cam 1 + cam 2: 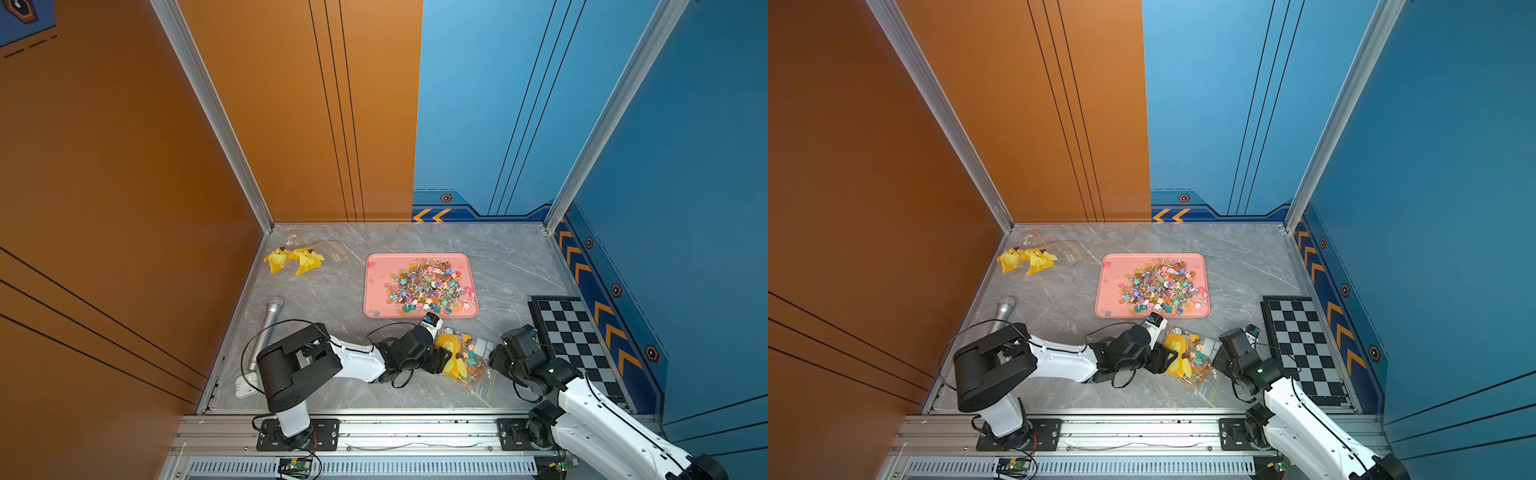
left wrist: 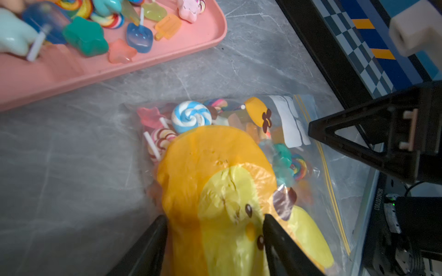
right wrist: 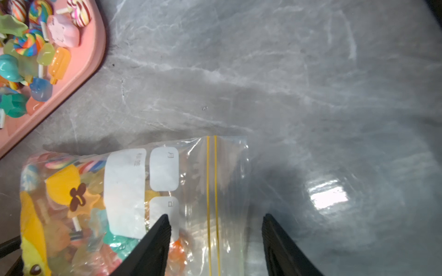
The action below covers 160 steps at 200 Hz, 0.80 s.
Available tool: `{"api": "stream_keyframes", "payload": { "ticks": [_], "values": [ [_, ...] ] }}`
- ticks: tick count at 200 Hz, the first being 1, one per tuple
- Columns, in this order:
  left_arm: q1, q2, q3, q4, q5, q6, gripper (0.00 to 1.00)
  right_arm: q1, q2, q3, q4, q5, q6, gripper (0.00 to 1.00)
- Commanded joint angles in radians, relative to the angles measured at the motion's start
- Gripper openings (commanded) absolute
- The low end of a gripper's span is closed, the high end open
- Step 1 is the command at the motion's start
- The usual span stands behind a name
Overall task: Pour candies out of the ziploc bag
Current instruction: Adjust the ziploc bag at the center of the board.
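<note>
Beside the pink tray [image 1: 378, 299], a ziploc bag [image 3: 191, 179] of candies [image 2: 191, 116], apparently sealed.

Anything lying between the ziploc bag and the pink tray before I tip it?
Nothing visible: only bare tabletop separates the ziploc bag from the pink tray. The yellow figure on the bag is just a cartoon printed on the film, with the candies behind it.

- I see my left arm [image 1: 357, 361] and right arm [image 1: 582, 399] in white shells with black joints;
- thin black cables [image 1: 266, 328] loop off them;
- black base plates [image 1: 328, 432] carry silver screws;
- my left gripper [image 2: 215, 215] has tapered black fingers [image 2: 148, 251]
</note>
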Motion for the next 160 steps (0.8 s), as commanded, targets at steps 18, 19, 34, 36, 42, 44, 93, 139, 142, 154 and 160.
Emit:
{"api": "stream_keyframes", "payload": {
  "ticks": [18,19,34,36,42,44,93,139,142,154,160],
  "values": [
    [-0.009,0.051,0.036,-0.007,0.06,-0.031,0.55,0.03,0.117,-0.017,0.105,-0.034,-0.016,0.61],
    [-0.01,0.053,0.036,-0.007,0.059,-0.031,0.55,0.031,0.12,-0.016,0.109,-0.035,-0.017,0.61],
    [-0.008,0.058,0.033,-0.007,0.052,-0.038,0.48,0.04,0.171,-0.011,0.155,-0.052,-0.02,0.58],
    [-0.008,0.058,0.032,-0.006,0.051,-0.038,0.47,0.042,0.176,-0.01,0.159,-0.053,-0.02,0.58],
    [-0.006,0.055,0.031,-0.006,0.048,-0.04,0.43,0.047,0.19,-0.007,0.173,-0.053,-0.019,0.56],
    [-0.004,0.055,0.03,-0.007,0.048,-0.042,0.42,0.05,0.194,-0.006,0.178,-0.053,-0.018,0.56],
    [0.033,0.011,-0.006,-0.006,0.035,-0.051,0.12,0.081,0.251,0.031,0.233,-0.048,-0.02,0.42],
    [0.078,-0.049,-0.068,-0.007,0.027,-0.056,0.0,0.13,0.328,0.085,0.28,-0.058,-0.028,0.38],
    [0.08,-0.054,-0.073,-0.007,0.026,-0.056,0.0,0.134,0.335,0.09,0.281,-0.058,-0.029,0.38],
    [0.091,-0.076,-0.094,-0.008,0.027,-0.056,0.0,0.149,0.365,0.11,0.294,-0.061,-0.034,0.38],
    [0.095,-0.086,-0.104,-0.008,0.026,-0.055,0.0,0.156,0.377,0.118,0.302,-0.063,-0.034,0.38]
  ]
}}
